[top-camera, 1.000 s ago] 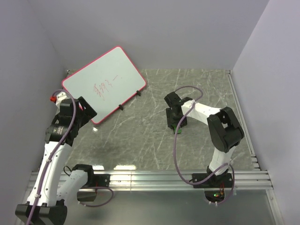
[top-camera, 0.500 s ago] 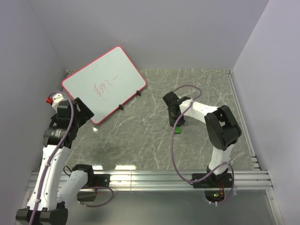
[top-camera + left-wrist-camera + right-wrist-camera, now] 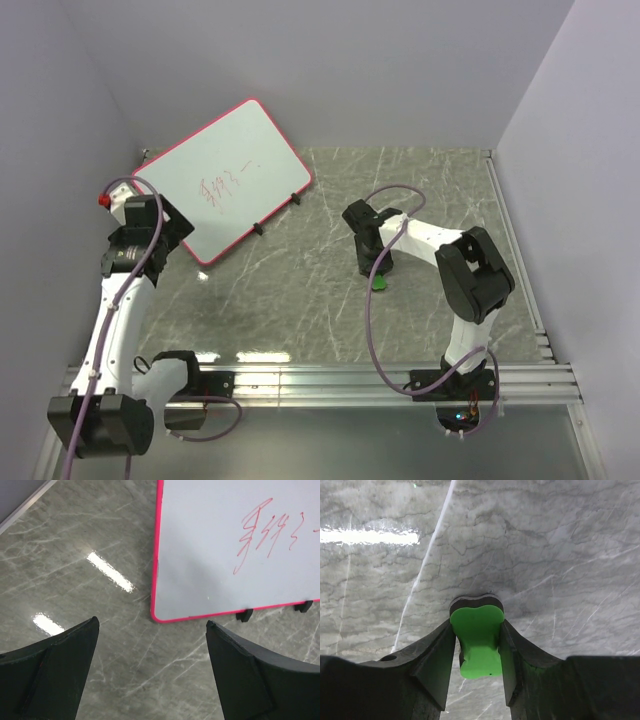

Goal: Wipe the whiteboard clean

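The pick-up step is in hand: the right end effector (image 3: 476,627) is clamped on the green eraser (image 3: 477,642), low over the grey tabletop (image 3: 300,310) at mid-right. The whiteboard (image 3: 225,205), seemingly propped on its black clips (image 3: 244,614), sits well apart from it at the far left, red scribbles (image 3: 265,532) unwiped. The left end effector (image 3: 151,625), fingers apart and empty, hovers just beside the board's near corner. The next move likely calls for lifting the eraser and carrying it left onto the writing.
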You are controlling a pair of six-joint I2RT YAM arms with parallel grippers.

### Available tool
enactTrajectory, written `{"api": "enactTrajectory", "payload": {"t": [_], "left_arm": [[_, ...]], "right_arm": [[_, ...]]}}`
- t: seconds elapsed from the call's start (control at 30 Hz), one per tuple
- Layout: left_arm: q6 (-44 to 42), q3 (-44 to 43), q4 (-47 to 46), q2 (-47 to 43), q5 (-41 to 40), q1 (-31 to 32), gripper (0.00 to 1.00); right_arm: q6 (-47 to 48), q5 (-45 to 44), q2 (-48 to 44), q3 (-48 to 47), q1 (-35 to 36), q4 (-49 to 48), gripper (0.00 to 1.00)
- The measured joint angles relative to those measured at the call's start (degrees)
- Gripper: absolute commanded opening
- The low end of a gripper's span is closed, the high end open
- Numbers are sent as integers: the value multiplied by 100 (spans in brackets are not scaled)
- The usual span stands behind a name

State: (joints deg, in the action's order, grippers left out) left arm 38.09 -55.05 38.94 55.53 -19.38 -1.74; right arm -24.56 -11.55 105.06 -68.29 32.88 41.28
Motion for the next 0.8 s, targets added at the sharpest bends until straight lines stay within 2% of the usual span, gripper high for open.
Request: {"api": "enactTrajectory", "payload": {"t": [0.03,0.1,0.23,0.3,0.47,0.67,0.8], "left_arm": [[-9,0,-55,42,0,-46,95],[-48,0,-142,111,0,-107,95],[-151,7,-304,201,9,-197,95],[-216,26,-433,240,28,-273,92],[-472,308,-1062,372,546,-730,89],[-750,721,-2085,835,1980,-1812,87],[-772,905,-2785,1086,2767,-1950,81]], "right_arm": [[0,0,-2,0,4,2,46],[4,-2,-7,0,15,13,38],[2,-4,-7,0,26,31,9],[-2,-4,-7,0,26,35,0],[9,17,-7,0,37,74,0],[11,199,-26,0,63,236,0],[-39,385,-195,0,90,334,0]]}}
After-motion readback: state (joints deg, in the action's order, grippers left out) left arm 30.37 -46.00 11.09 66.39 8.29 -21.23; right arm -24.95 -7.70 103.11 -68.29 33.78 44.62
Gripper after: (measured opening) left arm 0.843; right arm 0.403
